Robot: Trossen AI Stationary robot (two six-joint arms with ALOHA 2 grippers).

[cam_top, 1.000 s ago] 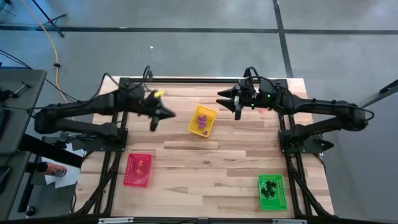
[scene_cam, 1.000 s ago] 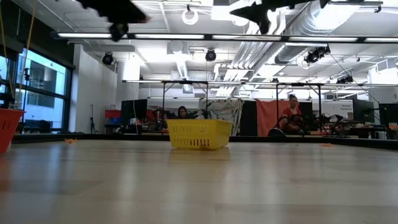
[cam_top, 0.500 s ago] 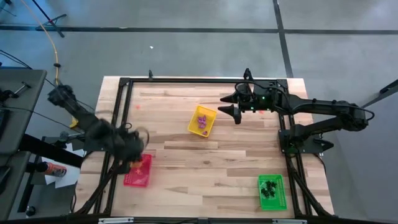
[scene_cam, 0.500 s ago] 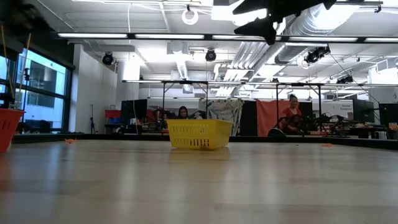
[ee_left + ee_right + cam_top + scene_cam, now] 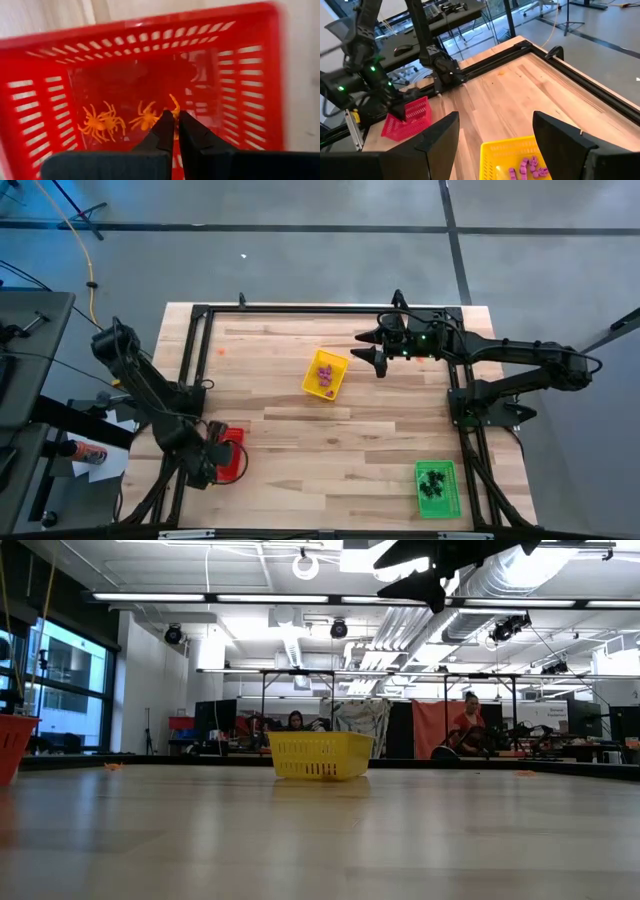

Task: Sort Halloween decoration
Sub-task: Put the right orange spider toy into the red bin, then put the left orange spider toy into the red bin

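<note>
On wood table [image 5: 330, 430]: red tray [image 5: 232, 452], yellow tray [image 5: 326, 373], green tray [image 5: 436, 488].

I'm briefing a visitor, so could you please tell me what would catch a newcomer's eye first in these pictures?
Three bright trays stand out on the wooden table: yellow in the middle, red at the near left, green at the near right. The left gripper is shut over the red tray, an orange spider at its tips, more orange spiders below. The right gripper hangs open beside the yellow tray.
</note>
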